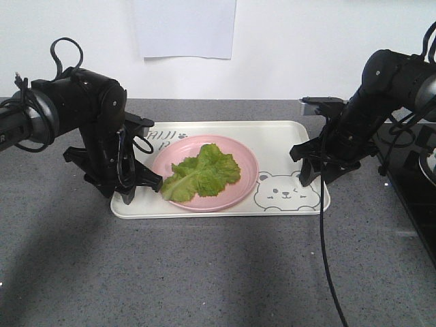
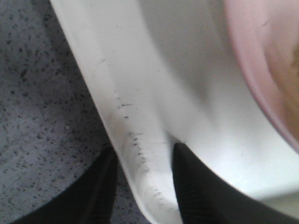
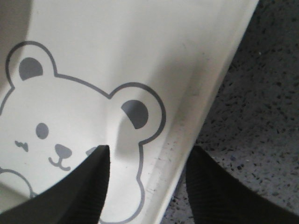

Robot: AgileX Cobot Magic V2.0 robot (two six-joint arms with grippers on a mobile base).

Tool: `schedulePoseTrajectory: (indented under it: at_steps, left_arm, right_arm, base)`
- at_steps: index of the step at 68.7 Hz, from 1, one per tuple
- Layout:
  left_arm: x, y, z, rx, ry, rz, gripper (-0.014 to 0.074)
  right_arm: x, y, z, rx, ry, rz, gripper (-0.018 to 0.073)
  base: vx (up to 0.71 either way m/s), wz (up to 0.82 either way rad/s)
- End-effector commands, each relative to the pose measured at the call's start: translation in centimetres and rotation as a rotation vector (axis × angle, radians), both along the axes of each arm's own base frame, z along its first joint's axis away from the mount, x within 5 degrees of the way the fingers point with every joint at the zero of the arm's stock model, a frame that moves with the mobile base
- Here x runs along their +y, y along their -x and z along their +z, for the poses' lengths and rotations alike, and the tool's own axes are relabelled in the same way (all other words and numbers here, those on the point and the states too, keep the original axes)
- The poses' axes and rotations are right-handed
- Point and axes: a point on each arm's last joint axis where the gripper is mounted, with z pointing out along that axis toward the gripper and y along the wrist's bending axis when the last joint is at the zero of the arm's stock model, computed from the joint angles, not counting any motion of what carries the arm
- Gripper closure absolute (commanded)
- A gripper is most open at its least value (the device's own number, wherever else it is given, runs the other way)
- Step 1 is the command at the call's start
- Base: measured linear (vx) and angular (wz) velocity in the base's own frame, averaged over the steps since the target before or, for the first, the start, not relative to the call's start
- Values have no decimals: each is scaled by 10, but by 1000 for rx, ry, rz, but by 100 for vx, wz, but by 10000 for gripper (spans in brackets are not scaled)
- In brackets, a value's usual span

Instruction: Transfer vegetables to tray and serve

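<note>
1. I see the bright green crinkled lettuce leaves (image 1: 203,173) on the round pink plate (image 1: 242,154), which sits inside the large cream plastic bear tray (image 1: 272,139) on the grey speckled worktop (image 1: 204,272).
2. Left end effector (image 2: 142,186) and right end effector (image 3: 147,186) each straddle a tray rim, fingers apart – not clamped.
3. My worry: uneven grips or lifting would tilt the tray – the plate could slide.

lab: grey speckled table (image 1: 204,272), blank wall (image 1: 306,48).

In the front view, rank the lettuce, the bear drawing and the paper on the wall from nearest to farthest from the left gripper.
From the left gripper:
1. Lettuce, just beside it on the pink plate.
2. Bear drawing, at the tray's opposite end.
3. Wall paper, high behind.
</note>
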Motion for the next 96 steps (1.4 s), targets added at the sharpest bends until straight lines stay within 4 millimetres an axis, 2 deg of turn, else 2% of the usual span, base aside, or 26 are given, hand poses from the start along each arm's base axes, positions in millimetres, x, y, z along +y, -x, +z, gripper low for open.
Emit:
schedulePoseTrajectory:
  at_steps: [1, 21, 38, 50, 63, 74, 84, 96]
  left_arm:
    - [-8, 5, 36, -105, 78, -13, 263]
    - [-7, 7, 45, -123, 82, -14, 263]
    - [-5, 9, 47, -116, 75, -14, 263]
    - [-4, 12, 47, -91, 62, -13, 263]
    - [-4, 13, 48, -81, 58, -12, 265]
    - [-2, 17, 59, -108, 72, -12, 265]
    - [0, 24, 82, -187, 105, -15, 277]
    - [7, 41, 129, -352, 171, -21, 329]
  right_arm:
    - [11, 6, 35, -77, -66, -5, 193]
    - [6, 8, 33, -36, -21, -50, 193]
    - [-4, 11, 31, 0, 88, -85, 193]
    - [-5, 14, 43, -37, 87, -116, 195]
    - [-5, 23, 78, -169, 53, -128, 207]
    - [-5, 33, 112, -314, 13, -125, 272]
    - [-2, 49, 148, -465, -54, -82, 399]
    - [3, 73, 189, -626, -139, -13, 577]
  base:
    - [0, 0]
    - [0, 0]
    - [0, 0]
    - [0, 0]
    - [0, 0]
    - [0, 0]
    - [0, 0]
    - [0, 0]
